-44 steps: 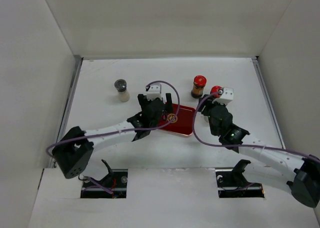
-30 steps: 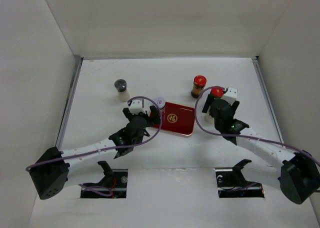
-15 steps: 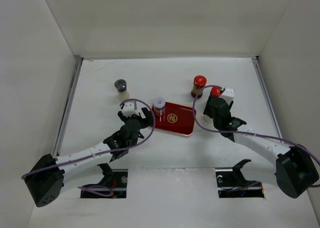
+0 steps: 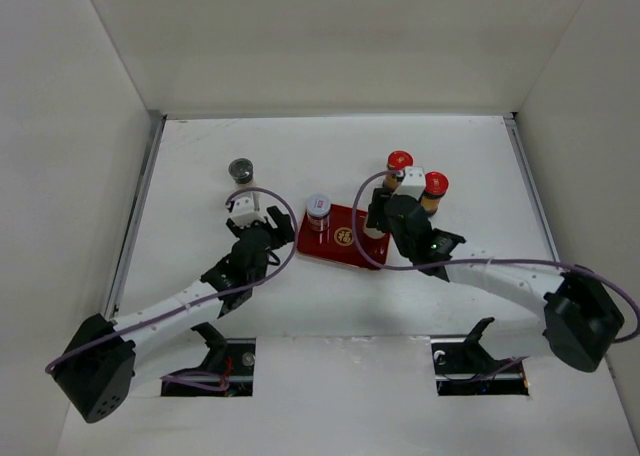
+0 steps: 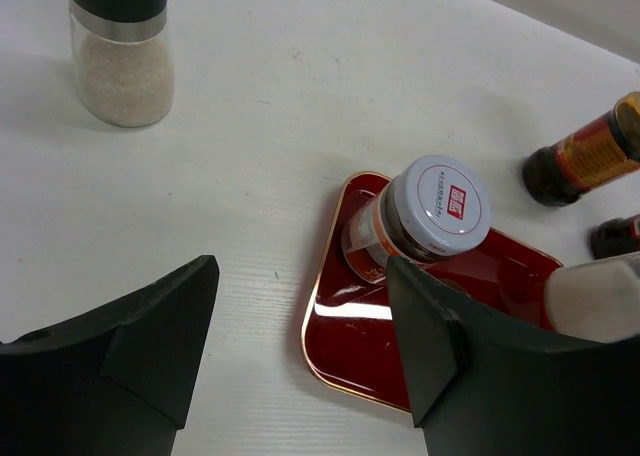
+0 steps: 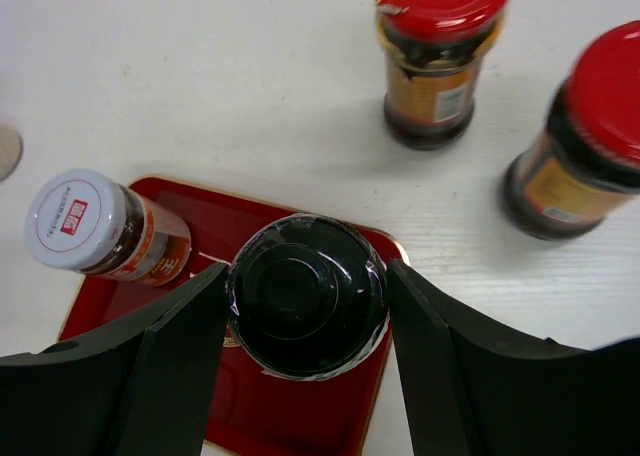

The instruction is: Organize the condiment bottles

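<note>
While the left claw (image 5: pixel 300 268) hangs spread and empty at the flat red gold-rimmed tray (image 5: pixel 350 351), a white-capped glass jar (image 5: pixel 437 208) stands on the tray's left corner, just past its fingertips. The right claw (image 6: pixel 307 276) pinches a round black-capped bottle (image 6: pixel 307 311) over the tray. Beyond stand a red-capped amber glass bottle (image 6: pixel 438 66) and a second amber bottle (image 6: pixel 585 146). A black-topped grinder of pale grains (image 5: pixel 120 61) stands far left.

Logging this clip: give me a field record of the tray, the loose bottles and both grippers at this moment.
tray: red tray, white-capped bottle upright at its left end
right gripper: shut on black-capped bottle, over the tray's right half
left gripper: open, empty, beside the tray
off tray: rear red-capped bottle, right red-capped bottle, grinder, all upright
</note>
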Controlling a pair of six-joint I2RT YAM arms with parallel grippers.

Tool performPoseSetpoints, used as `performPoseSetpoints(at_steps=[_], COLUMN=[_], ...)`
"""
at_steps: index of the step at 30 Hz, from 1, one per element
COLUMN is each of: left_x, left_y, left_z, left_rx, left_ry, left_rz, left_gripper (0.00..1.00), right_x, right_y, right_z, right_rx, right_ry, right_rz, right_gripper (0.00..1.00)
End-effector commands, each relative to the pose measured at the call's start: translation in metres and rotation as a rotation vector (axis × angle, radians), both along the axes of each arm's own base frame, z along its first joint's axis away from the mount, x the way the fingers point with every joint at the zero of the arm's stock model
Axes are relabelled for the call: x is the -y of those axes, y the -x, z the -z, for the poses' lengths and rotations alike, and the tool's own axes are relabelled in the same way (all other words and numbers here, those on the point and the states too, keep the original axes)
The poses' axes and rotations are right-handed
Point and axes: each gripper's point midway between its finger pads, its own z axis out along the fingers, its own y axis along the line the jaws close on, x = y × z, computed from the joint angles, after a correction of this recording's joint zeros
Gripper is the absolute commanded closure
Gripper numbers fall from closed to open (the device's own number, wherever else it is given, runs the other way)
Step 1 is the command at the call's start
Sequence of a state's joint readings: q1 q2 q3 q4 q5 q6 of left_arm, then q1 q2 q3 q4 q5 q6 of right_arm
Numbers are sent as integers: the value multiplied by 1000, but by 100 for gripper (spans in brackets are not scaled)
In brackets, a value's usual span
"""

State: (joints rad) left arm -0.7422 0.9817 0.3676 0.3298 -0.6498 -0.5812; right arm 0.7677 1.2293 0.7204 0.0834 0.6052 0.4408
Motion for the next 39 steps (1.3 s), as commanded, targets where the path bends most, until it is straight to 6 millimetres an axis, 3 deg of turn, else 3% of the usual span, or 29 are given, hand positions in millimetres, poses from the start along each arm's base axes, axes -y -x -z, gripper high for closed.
performPoseSetpoints(at_steps=[1, 9, 11, 14, 19, 25, 28, 37, 39], left_x=[-5, -24, -28, -39, -68, -98, -100, -89, -92], left_y=[-9, -36, -43, -53, -79, -115, -132, -173, -178], left_z=[-23, -35, -39, -46, -55, -39, -36, -22, -17], left_rx=[47, 22, 18, 19, -7, -86, -105, -175, -186], left_ry=[72, 45, 40, 32, -5, -28, -34, -101, -106], left_rz=[-21, -120, -144, -190, -297, -366, -368, -335, -344], left_gripper=[34, 22, 15, 11, 8, 8, 9, 9, 14], right_x=[-26, -17, -16, -16, -10, 3, 5, -10, -8], right_y=[-26, -32, -31, -30, -24, -3, 5, 13, 14], right_z=[-33, -12, -4, 2, -18, -58, -69, -63, -66], right_rx=[102, 95, 84, 79, 116, 184, 201, 195, 202], right_ry=[-82, 12, 17, 25, 5, -68, -99, -91, -91], right_rz=[-8, 46, 42, 38, 27, -3, -26, -71, -70], right_gripper=[50, 46, 37, 14, 0, 0, 0, 0, 0])
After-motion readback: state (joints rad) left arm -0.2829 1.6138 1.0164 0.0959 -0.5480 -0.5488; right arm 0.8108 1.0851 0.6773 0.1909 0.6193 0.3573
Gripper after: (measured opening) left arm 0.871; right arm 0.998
